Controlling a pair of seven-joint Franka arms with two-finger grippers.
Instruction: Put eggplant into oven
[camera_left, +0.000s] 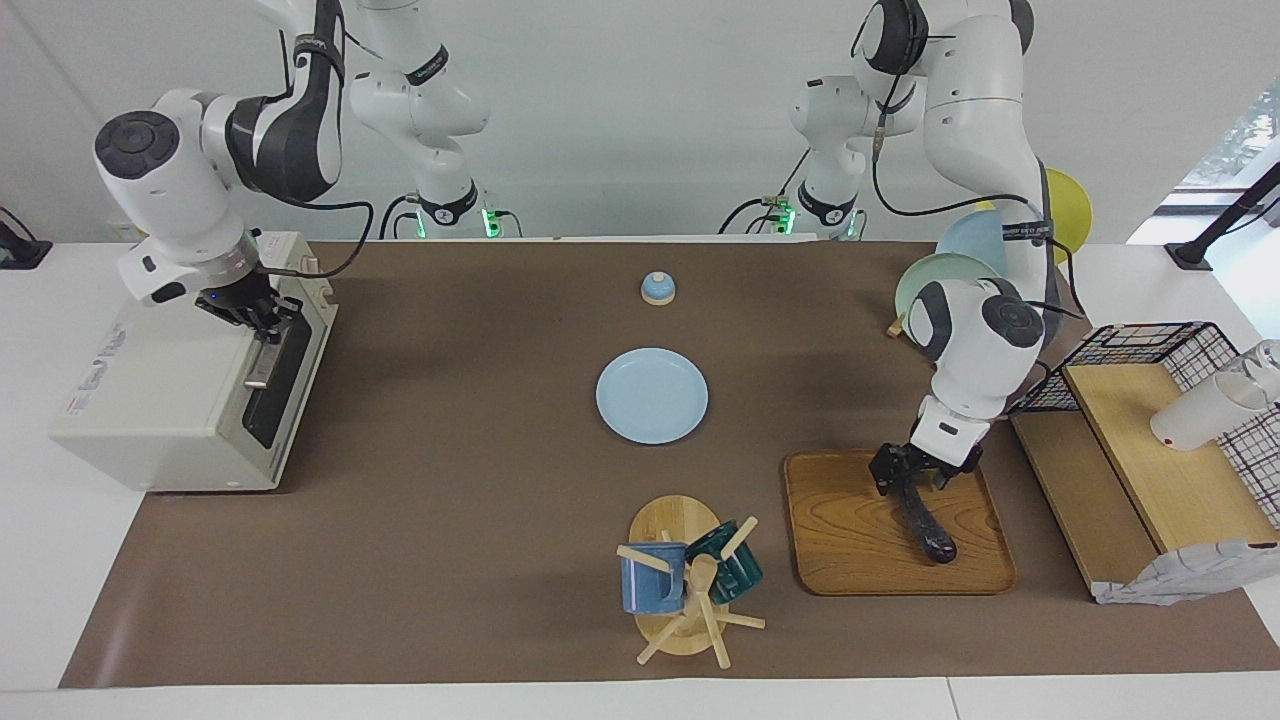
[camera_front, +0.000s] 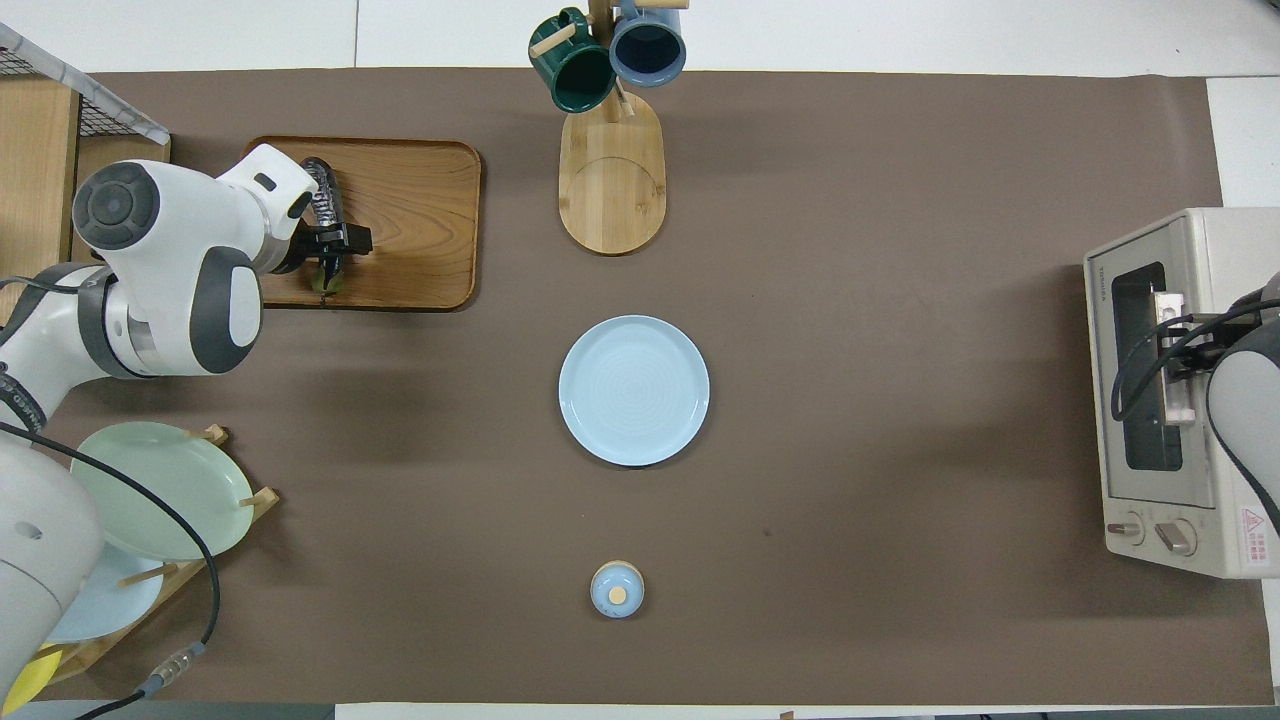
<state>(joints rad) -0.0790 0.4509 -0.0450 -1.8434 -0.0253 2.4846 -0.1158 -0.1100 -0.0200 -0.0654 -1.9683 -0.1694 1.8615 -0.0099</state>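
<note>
The dark purple eggplant lies on a wooden tray toward the left arm's end of the table. My left gripper is down at the eggplant's stem end, open, with a finger on each side of it. The white oven stands at the right arm's end with its door closed. My right gripper is shut on the door's metal handle, near its middle.
A light blue plate sits mid-table, with a small blue lidded knob nearer the robots. A mug tree stands beside the tray. A plate rack and a wire-basket shelf flank the left arm.
</note>
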